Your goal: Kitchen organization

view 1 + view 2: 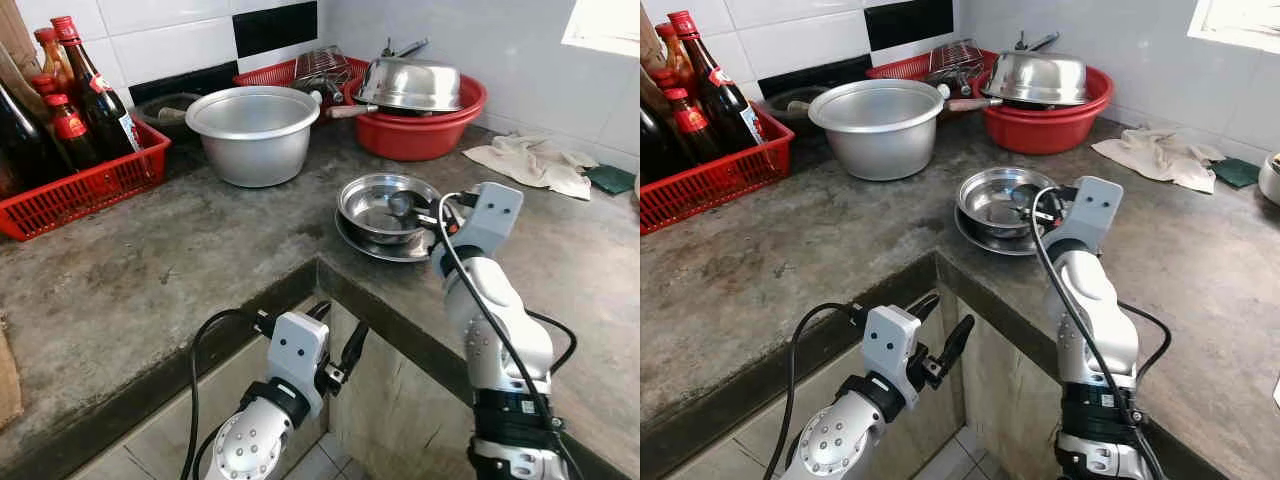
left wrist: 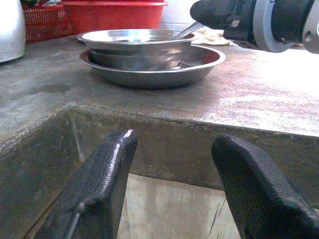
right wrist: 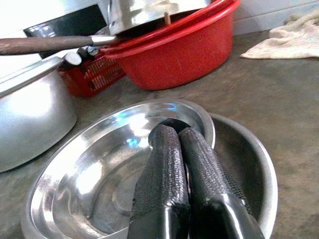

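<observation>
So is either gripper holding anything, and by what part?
The right gripper is shut on the steel bowl by its rim. The left gripper is open, holding nothing.

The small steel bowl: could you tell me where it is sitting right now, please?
The small steel bowl sits in a wider steel plate near the counter's inner corner, in front of the red basin, with the right gripper reaching into it.

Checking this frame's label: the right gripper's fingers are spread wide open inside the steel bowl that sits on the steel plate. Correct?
Not quite. The right gripper is inside the steel bowl, which does sit on the steel plate, but its fingers are pressed together, not spread wide. The right wrist view shows this plainly.
</observation>
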